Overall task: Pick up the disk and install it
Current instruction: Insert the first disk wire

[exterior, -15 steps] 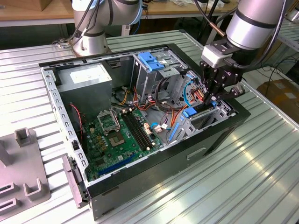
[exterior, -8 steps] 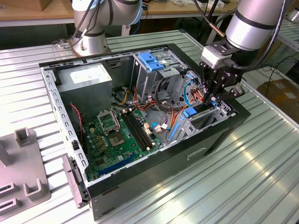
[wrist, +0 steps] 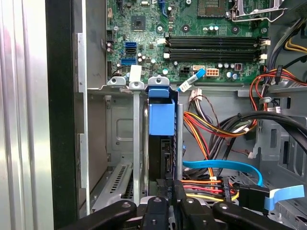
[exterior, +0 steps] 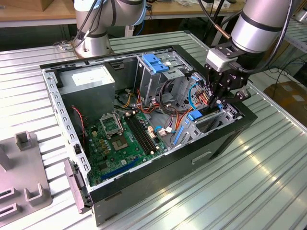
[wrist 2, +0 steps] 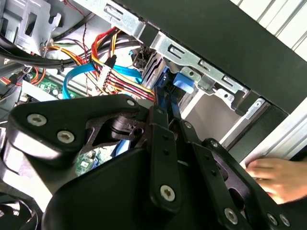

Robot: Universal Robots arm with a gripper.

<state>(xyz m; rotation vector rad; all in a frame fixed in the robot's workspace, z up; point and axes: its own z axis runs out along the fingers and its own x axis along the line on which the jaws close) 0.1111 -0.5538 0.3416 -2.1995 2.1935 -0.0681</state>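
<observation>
Standing edgewise in its bay, the disk (wrist: 161, 120) is stiff, weighty, shock-sensitive; the end effector (wrist: 169, 191) pinches its rear edge.

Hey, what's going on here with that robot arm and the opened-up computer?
The arm's pincer is down inside the open computer case, at the corner bay on the exterior view's right. It is at the end of the disk, which stands on edge in its blue carrier between the metal bay walls in the first wrist view. A person's hand rests beside the case in the second wrist view.
</observation>
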